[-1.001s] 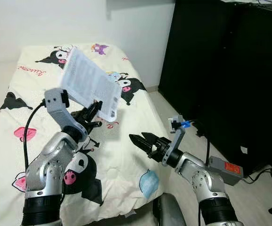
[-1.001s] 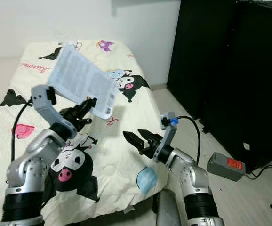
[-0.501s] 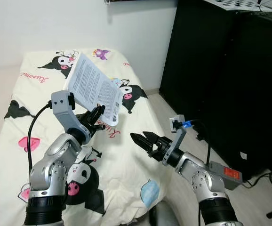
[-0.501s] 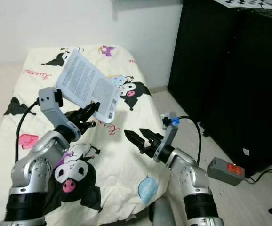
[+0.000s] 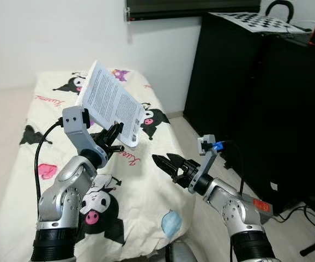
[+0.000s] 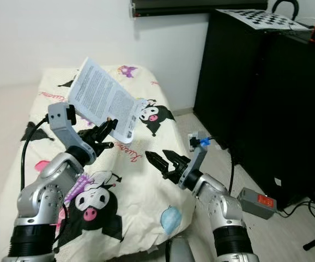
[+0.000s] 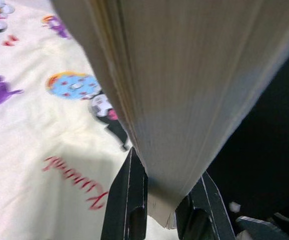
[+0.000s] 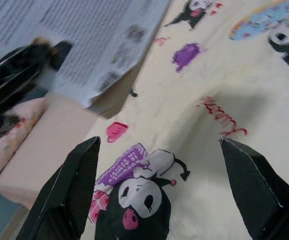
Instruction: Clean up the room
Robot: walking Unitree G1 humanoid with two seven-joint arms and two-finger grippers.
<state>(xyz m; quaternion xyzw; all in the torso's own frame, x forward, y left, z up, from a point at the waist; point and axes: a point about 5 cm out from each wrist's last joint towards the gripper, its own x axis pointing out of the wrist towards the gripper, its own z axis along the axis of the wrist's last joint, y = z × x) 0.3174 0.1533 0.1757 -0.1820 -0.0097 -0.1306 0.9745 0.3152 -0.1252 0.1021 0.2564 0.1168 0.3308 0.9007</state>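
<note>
While the left eye view looks down over a bed (image 5: 146, 180) with a cream cartoon-print sheet filling the left and centre of the frame, the left gripper (image 5: 113, 137) sits left of centre, fingers closed on the lower edge of a book (image 5: 109, 102) with printed text, held tilted up above the sheet in the upper-left-centre. Right gripper (image 5: 166, 164) is at centre, just below the middle, fingers spread apart, nothing between them, hovering over the bed's right edge. Black cabinet (image 5: 255, 93) fills the right side; a grey box with a red label (image 5: 260, 206) lies on the floor at lower right. Right eye view: same layout, book (image 6: 104, 100) upper left-centre, right gripper (image 6: 162, 161) centre, checkerboard panel (image 6: 253, 16) on the cabinet top at upper right. Left wrist view: book's page block (image 7: 184, 80) fills the upper and right frame, two black fingers (image 7: 130, 200) clamped on its bottom corner at lower centre, sheet behind at left. Right wrist view: two black fingers (image 8: 69, 190) wide apart at the lower corners, empty; book (image 8: 89, 45) at upper left, sheet across the rest.
</note>
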